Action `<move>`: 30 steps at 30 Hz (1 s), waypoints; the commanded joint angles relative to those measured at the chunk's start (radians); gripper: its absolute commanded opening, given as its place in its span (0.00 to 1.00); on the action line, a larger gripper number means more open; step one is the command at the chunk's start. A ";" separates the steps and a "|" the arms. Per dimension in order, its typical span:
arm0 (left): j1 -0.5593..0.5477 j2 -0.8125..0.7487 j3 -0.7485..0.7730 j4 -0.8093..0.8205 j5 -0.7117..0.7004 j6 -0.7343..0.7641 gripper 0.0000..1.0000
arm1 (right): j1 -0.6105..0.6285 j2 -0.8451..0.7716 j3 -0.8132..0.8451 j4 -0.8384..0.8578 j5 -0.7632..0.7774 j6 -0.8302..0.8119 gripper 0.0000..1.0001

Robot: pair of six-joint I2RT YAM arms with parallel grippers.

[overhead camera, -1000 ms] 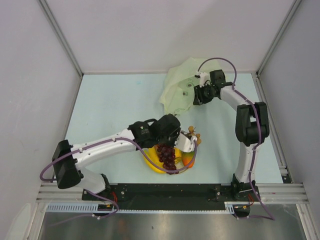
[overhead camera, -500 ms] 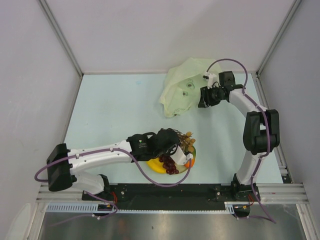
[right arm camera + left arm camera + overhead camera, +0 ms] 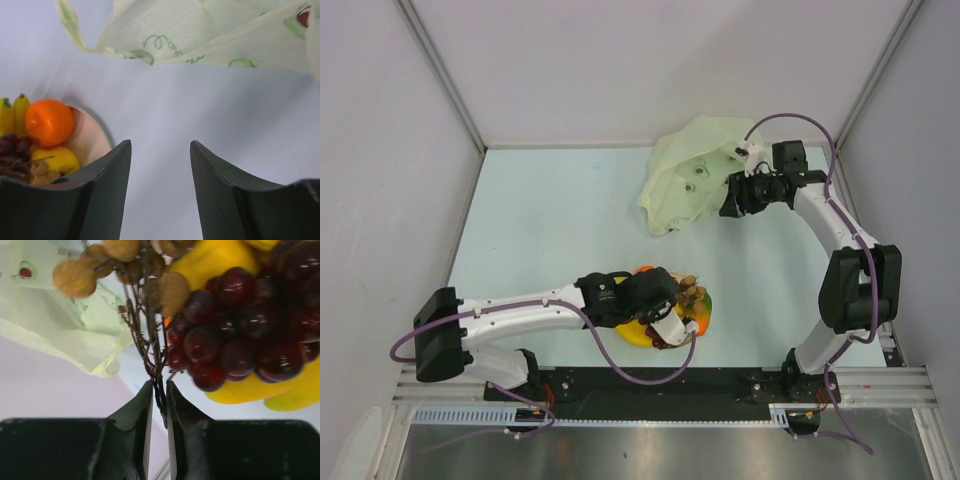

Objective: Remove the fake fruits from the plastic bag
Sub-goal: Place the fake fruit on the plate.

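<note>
Pale table (image 3: pixel 550 230), left end effector (image 3: pixel 159 395) pinching brown stems (image 3: pixel 150 347), right end effector (image 3: pixel 160 165) released, wrist-only.

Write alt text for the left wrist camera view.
The left gripper's two dark fingers pinch the thin brown stem of a sprig of tan round fruits, close beside dark red grapes lying on yellow fruit. The pale green plastic bag lies behind, at left.

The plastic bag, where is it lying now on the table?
In the top view the plastic bag lies crumpled at the far edge of the table, right of centre, just left of the right gripper and well beyond the plate of fruits.
</note>
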 commanded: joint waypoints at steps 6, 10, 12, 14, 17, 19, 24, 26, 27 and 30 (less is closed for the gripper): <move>-0.006 -0.035 -0.027 -0.065 0.089 -0.100 0.30 | 0.018 -0.191 -0.113 -0.132 -0.142 -0.114 0.57; -0.006 -0.039 0.004 -0.084 0.121 -0.143 0.38 | 0.033 -0.208 -0.136 -0.143 -0.150 -0.142 0.58; -0.006 -0.041 0.010 -0.085 0.121 -0.146 0.39 | 0.034 -0.204 -0.140 -0.141 -0.149 -0.136 0.58; -0.005 -0.041 0.011 -0.079 0.115 -0.143 0.47 | 0.036 -0.194 -0.142 -0.128 -0.149 -0.124 0.58; 0.001 -0.042 0.018 -0.062 0.109 -0.143 0.48 | 0.039 -0.187 -0.140 -0.105 -0.149 -0.098 0.58; 0.015 -0.039 0.031 -0.055 0.108 -0.146 0.48 | 0.045 -0.187 -0.140 -0.097 -0.148 -0.090 0.58; 0.067 -0.039 0.067 -0.062 0.106 -0.144 0.48 | 0.059 -0.185 -0.140 -0.106 -0.139 -0.104 0.59; 0.078 -0.059 0.077 -0.085 0.132 -0.155 0.58 | 0.061 -0.185 -0.142 -0.114 -0.136 -0.111 0.59; 0.090 -0.067 0.094 -0.129 0.152 -0.160 0.97 | 0.059 -0.187 -0.140 -0.117 -0.133 -0.114 0.59; 0.124 -0.108 0.117 -0.237 0.233 -0.183 1.00 | 0.059 -0.197 -0.140 -0.127 -0.127 -0.127 0.59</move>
